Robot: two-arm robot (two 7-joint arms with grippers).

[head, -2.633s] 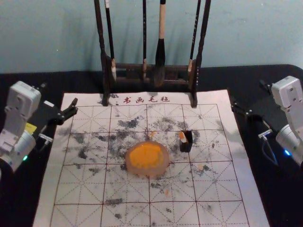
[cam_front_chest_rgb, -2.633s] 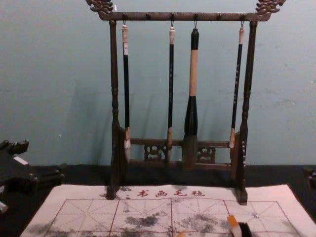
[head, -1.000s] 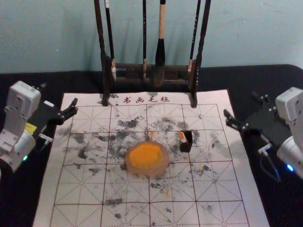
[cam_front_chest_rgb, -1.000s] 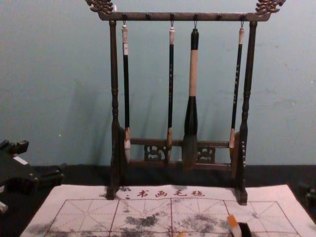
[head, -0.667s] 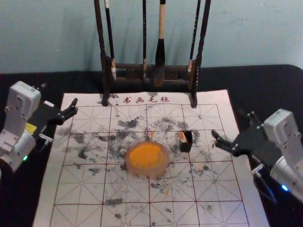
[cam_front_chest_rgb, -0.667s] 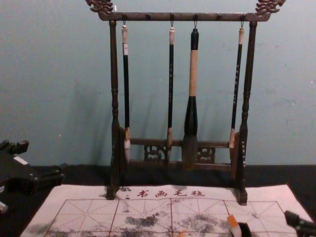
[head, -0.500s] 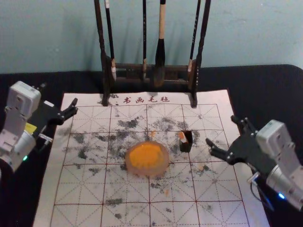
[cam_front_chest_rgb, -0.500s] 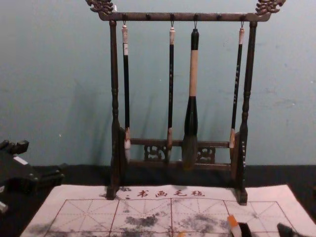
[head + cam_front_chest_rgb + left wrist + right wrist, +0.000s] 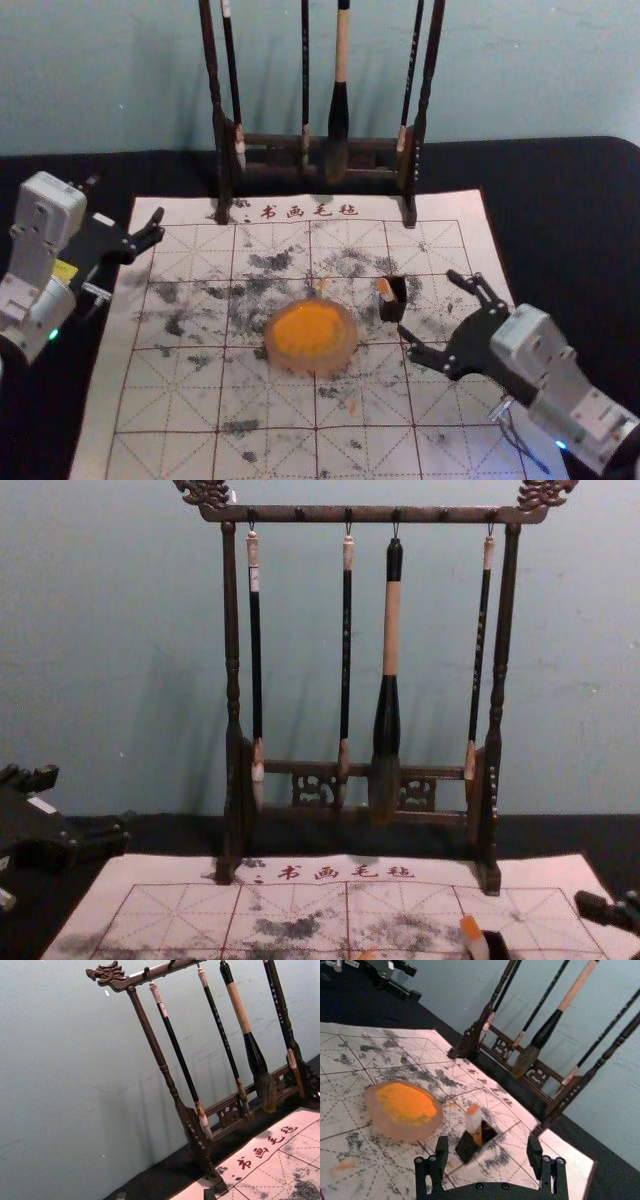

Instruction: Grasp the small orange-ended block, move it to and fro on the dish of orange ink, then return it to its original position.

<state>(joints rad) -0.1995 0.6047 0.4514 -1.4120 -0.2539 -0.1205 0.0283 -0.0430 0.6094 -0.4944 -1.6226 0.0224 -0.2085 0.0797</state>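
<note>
The right gripper (image 9: 428, 304) hangs over the mat just right of the block, its fingers spread apart and nothing held. In the right wrist view that gripper (image 9: 488, 1143) is open, with the small orange-ended block (image 9: 473, 1122) beyond the gap. The block (image 9: 386, 290) leans in a small black holder (image 9: 397, 308); its orange end (image 9: 470, 925) points up in the chest view. Left of the holder sits the round dish (image 9: 347, 352) of orange ink (image 9: 307, 329). My left gripper (image 9: 126, 199) is parked open by the mat's left edge.
Behind the dish and holder stands a dark wooden rack (image 9: 270, 142) with several hanging brushes, including a thick one (image 9: 339, 110). An ink-stained, gridded white mat (image 9: 170, 400) lies on the black table (image 9: 540, 190). A wall rises behind.
The right gripper has swung inward from the mat's right side, toward the block and lower in the head view. The left arm, block, holder and dish have kept their places.
</note>
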